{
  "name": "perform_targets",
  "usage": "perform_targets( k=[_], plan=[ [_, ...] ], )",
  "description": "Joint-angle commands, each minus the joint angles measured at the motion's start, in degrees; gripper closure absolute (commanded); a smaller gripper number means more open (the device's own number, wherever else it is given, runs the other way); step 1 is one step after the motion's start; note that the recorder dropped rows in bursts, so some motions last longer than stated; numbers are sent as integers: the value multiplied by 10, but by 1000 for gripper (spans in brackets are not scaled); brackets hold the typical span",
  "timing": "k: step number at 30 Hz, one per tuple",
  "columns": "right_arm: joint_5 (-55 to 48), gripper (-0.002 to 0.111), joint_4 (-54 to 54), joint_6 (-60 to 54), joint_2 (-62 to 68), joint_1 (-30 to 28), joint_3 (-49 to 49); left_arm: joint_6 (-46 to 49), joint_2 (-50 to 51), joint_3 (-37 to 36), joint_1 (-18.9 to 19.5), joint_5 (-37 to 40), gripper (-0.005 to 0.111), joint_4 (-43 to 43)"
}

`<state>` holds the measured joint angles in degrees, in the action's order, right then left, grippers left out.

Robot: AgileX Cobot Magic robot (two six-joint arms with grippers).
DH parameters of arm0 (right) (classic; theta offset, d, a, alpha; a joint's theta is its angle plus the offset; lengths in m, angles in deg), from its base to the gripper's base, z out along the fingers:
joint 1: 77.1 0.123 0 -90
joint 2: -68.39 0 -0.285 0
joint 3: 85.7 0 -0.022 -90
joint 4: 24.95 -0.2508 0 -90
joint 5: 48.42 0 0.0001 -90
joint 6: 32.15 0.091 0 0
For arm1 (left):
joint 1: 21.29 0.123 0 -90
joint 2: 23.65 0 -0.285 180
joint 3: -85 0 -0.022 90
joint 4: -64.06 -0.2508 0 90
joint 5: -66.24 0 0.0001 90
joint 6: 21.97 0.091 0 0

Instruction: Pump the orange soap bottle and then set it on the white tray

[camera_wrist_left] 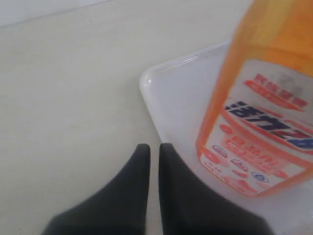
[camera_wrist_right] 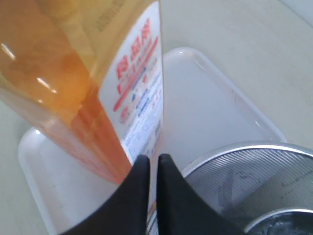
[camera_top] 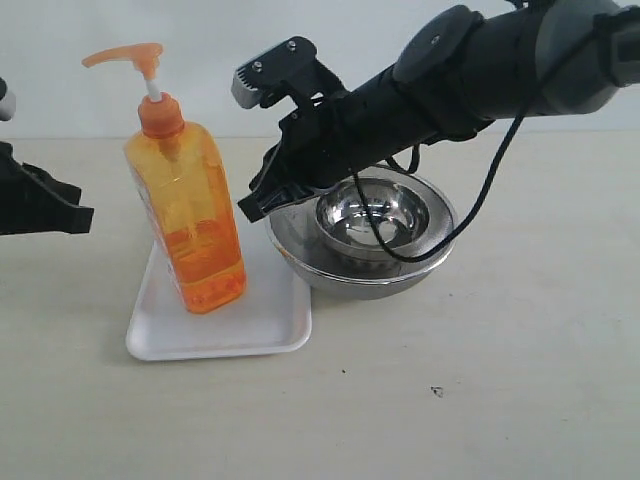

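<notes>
Tabletop [camera_top: 480, 400] up front is looking matte and beige, with a few dark specks on it. On its left side the white tray [camera_top: 160, 340] is lying flat: smooth plastic, a rounded rectangle with a shallow raised rim. The orange soap bottle [camera_top: 195, 230] is standing on that tray, leaning a touch. It's a tall, flat-sided translucent body with liquid glowing through, and an orange-white label is showing in both wrist views. An orange pump head [camera_top: 125, 55] is sitting on a white stem, its spout pointing left.

Just right of the tray, two shiny round steel bowls [camera_top: 400, 270] are nesting one inside the other, and the outer one is touching the tray's edge.

Black and chunky, the right gripper [camera_top: 248, 212] is hanging over the bowls' left rim with its jaws clenched on nothing. Its tips are sitting just beside the bottle's right face, and I honestly can't tell if they're brushing it. A black cable [camera_top: 490, 170] is looping down from the arm over the bowls.

At the left edge, the left gripper [camera_top: 85, 218] is hovering clear of the bottle. Its jaws are pressed nearly together and empty, near the tray's corner.
</notes>
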<state>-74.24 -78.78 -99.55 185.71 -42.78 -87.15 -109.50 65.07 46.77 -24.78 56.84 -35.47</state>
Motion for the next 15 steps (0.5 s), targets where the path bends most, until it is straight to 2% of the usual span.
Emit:
perform_targets(
  k=[1, 8, 15],
  plan=[
    [36, 108, -5, -16, -2, 17, -2, 86, 2, 4, 3, -2, 102, 74],
    [34, 108, -5, -15, -2, 17, -2, 279, 16, 7, 3, -98, 102, 257],
    [5, 108, -12, -13, -2, 17, -2, 312, 25, 7, 3, -90, 102, 284]
  ],
)
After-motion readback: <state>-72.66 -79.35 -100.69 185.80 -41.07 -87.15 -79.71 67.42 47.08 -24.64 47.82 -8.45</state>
